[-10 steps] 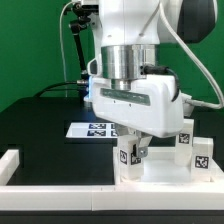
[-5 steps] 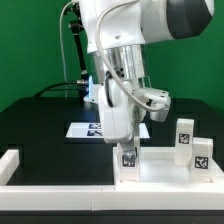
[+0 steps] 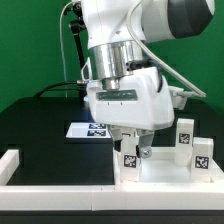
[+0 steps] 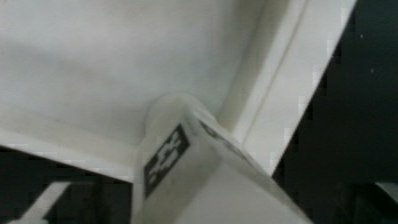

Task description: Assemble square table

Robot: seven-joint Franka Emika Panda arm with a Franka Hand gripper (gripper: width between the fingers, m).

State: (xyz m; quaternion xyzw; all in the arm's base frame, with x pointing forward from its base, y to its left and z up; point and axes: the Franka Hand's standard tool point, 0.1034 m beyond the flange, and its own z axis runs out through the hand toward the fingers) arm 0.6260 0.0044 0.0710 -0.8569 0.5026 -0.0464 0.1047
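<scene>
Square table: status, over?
Hand low over the leg standing on the table top; grip state unclear. Two more legs upright at the exterior view's right. Marker board behind, partly hidden by the gripper.

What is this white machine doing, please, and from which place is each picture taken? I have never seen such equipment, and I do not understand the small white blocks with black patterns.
The big white machine is a robot arm. At its lower end is a gripper with two fingers for picking things up.

One picture comes from a camera standing off the arm, which sees the whole scene. The other comes from a camera on the arm's wrist, looking very closely at the parts.

On the black table lies a white square table top with a raised rim. Short white leg blocks stand on it: one right below the gripper, two further to the exterior view's right. Their black-and-white squares are printed tags. The flat sheet behind is the marker board. A white rail borders the table.

The jaws seem open around the near leg; I cannot see that anything is lifted.
</scene>
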